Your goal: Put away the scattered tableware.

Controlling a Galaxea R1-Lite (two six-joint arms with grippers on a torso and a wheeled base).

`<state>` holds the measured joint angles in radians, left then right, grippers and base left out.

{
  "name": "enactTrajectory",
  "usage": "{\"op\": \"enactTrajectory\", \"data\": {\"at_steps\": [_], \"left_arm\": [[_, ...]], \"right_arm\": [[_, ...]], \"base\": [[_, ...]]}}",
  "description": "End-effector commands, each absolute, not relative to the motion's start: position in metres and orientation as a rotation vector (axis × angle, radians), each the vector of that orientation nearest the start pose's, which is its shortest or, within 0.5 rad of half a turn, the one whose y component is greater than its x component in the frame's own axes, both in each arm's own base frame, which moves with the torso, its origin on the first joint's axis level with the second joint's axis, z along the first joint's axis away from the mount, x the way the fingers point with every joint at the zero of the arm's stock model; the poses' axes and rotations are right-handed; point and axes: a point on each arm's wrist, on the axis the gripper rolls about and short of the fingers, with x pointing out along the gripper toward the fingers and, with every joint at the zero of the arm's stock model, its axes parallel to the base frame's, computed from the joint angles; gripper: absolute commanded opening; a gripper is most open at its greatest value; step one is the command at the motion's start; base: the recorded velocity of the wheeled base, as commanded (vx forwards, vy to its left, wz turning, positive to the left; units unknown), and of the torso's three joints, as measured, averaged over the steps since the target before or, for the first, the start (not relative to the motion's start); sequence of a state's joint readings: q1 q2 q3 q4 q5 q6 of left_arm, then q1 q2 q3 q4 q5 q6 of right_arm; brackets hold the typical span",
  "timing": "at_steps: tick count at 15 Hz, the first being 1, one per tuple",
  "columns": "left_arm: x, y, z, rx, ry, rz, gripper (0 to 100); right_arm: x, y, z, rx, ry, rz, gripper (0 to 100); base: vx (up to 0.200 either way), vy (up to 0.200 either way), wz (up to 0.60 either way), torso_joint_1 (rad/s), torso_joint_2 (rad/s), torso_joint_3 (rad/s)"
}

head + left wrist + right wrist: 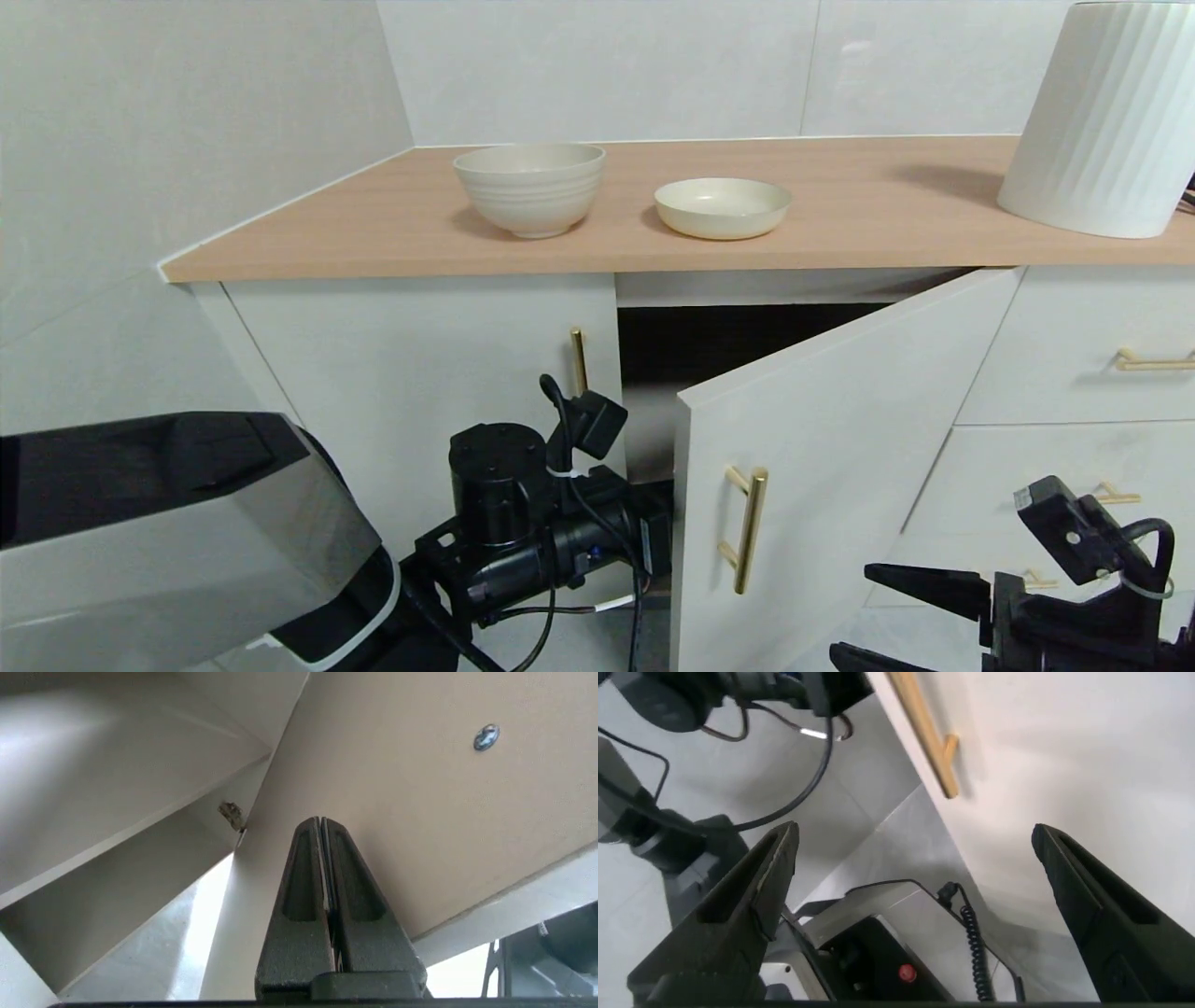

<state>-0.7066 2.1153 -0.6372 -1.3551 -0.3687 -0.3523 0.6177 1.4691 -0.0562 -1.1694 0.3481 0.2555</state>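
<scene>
- On my left gripper [320, 823] the jaws are pressed flat together with nothing between them.
- Just past those shut tips is the pale inner face of the open cabinet door [439, 812], with a screw [485, 737] set in it. I cannot tell whether the tips touch the panel.
- My right gripper [854, 611] has its jaws spread wide and holds nothing. The tips point towards the outer face of the door.
- Near the right jaws, on that outer face, is the brass handle [747, 527]. Its long axis runs straight up and down, and the jaws stand apart from it.
- The door [840, 420] is swung out between my two grippers: the left one is behind it at the dark opening, the right one in front.
- High above both sets of jaws, well apart from them, runs the wooden countertop [840, 201].
- The bowl [529, 187] sits up there, roughly over the left jaws, upright with its mouth facing up.
- The shallow dish [722, 206] sits beside the bowl without touching it, above the gap between my grippers, also mouth up. Both are round, so neither has a long axis.
- Farther along the counter, above the right jaws, stands a ribbed white container [1106, 112].
</scene>
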Motion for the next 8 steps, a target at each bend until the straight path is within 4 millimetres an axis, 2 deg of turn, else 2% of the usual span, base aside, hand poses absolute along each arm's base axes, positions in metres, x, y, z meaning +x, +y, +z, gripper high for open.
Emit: {"op": "enactTrajectory", "data": {"at_steps": [1,3,8], "left_arm": [[0.259,-0.233,0.083,-0.295,0.31,-1.043,0],[0.258,-0.236,0.087,-0.294,0.318,-1.049,0],[0.268,-0.251,0.098,-0.289,0.338,-1.058,0]], "right_arm": [[0.13,0.104,0.114,0.201,0.37,0.934,100],[0.129,0.106,0.114,0.201,0.371,0.945,100],[0.128,0.105,0.116,0.203,0.358,0.946,100]], "base": [[-0.2,0.0,0.0,0.007,0.0,0.002],[-0.2,0.0,0.0,0.007,0.01,0.0],[0.0,0.0,0.0,0.0,0.0,0.0]]}}
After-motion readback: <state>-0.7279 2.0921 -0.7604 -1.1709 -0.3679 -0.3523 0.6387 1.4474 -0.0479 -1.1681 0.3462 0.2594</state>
